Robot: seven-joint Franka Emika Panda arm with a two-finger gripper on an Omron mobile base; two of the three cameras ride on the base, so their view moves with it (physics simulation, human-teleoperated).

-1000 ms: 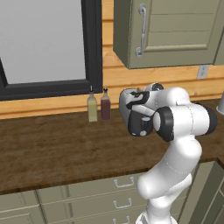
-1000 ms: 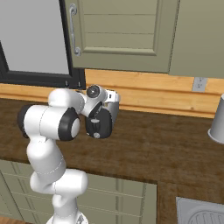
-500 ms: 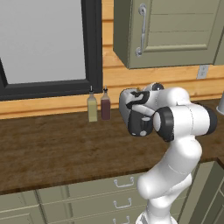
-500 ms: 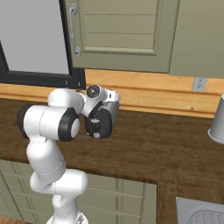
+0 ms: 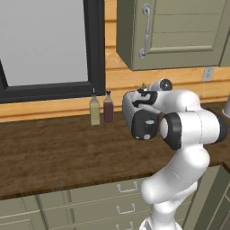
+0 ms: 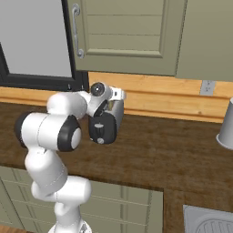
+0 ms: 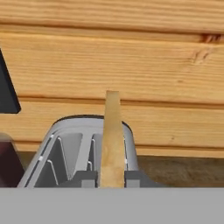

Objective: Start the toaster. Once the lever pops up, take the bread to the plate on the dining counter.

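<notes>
Bread (image 7: 112, 140), one slice, pinched in jaws above one toaster (image 7: 65, 148).

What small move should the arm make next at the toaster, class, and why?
Probably lift straight up. In the hand view the end effector is shut on the bread, which stands edge-on, its lower part between the fingertips above the toaster slots, so a vertical pull should clear it.

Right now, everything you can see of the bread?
The bread is a thin tan slice seen edge-on in the hand view, upright, its top clear above the toaster. The pincer is shut on its lower part, one dark finger on each face. The wood-panelled wall is behind it. Its crust and faces cannot be seen.
</notes>
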